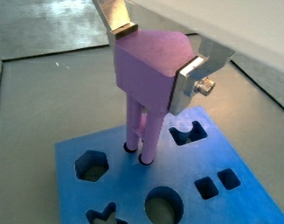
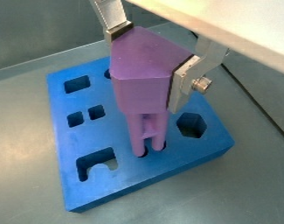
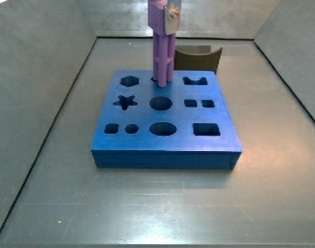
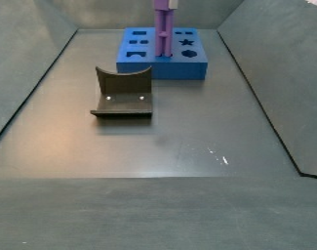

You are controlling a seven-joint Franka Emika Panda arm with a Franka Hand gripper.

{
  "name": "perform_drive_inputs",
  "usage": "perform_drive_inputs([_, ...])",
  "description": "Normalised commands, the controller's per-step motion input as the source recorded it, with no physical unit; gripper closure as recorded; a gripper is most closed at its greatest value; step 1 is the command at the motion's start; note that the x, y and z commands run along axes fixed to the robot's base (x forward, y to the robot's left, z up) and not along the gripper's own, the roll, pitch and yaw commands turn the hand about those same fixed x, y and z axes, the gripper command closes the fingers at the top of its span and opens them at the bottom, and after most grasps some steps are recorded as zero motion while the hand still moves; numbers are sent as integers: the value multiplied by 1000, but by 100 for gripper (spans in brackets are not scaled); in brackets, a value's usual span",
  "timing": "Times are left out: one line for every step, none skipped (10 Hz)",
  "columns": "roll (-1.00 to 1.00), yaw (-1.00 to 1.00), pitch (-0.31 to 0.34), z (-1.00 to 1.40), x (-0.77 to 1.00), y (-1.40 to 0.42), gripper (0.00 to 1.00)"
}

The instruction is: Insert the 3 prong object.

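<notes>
My gripper (image 1: 157, 58) is shut on the 3 prong object (image 1: 144, 79), a light-purple piece held upright by its wide top, prongs pointing down. The silver fingers (image 2: 186, 80) press on its two sides, as both wrist views show (image 2: 152, 57). The prong tips meet the top face of the blue block (image 1: 243, 206) at small dark holes near its back middle. I cannot tell how deep they sit. In both side views the purple piece (image 3: 161, 53) stands straight on the block (image 3: 167, 150), and the gripper (image 3: 165, 8) is mostly cut off at the frame's edge.
The block has several shaped holes: a hexagon (image 1: 93, 164), a round one (image 1: 162, 206), a star (image 3: 125, 102) and squares (image 2: 76, 118). A dark brown curved piece (image 4: 122, 95) lies on the grey floor apart from the block (image 4: 187, 68). Sloped grey walls surround the floor.
</notes>
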Motion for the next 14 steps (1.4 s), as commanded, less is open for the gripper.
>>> perform_drive_inputs([-34,54,-79,-166,-131,0,100])
perform_drive_inputs([-40,109,-90,-151,-163,0,100])
perform_drive_inputs([-27,197,-79,-166,-109,0,100])
perform_drive_inputs([-34,251,-71,-186,-60,0,100])
perform_drive_inputs([-94,86,-47,-214,0,0,100])
perform_drive_inputs([-130,0,-46,-251,0,-20,100])
perform_drive_inputs([-117,-111,-50,-297,0,-97,100])
perform_drive_inputs([-104,-89,-29,-311,0,-63,100])
perform_drive_inputs([-3,0,-33,-291,0,-23,100])
perform_drive_inputs([0,0,-29,-274,0,-3,100])
perform_drive_inputs([69,0,-20,-294,0,-66,100])
perform_drive_inputs([119,0,0,-360,0,-120,100])
perform_drive_inputs([166,0,0,-409,0,-157,100])
perform_drive_inputs([109,0,0,-403,0,-106,100])
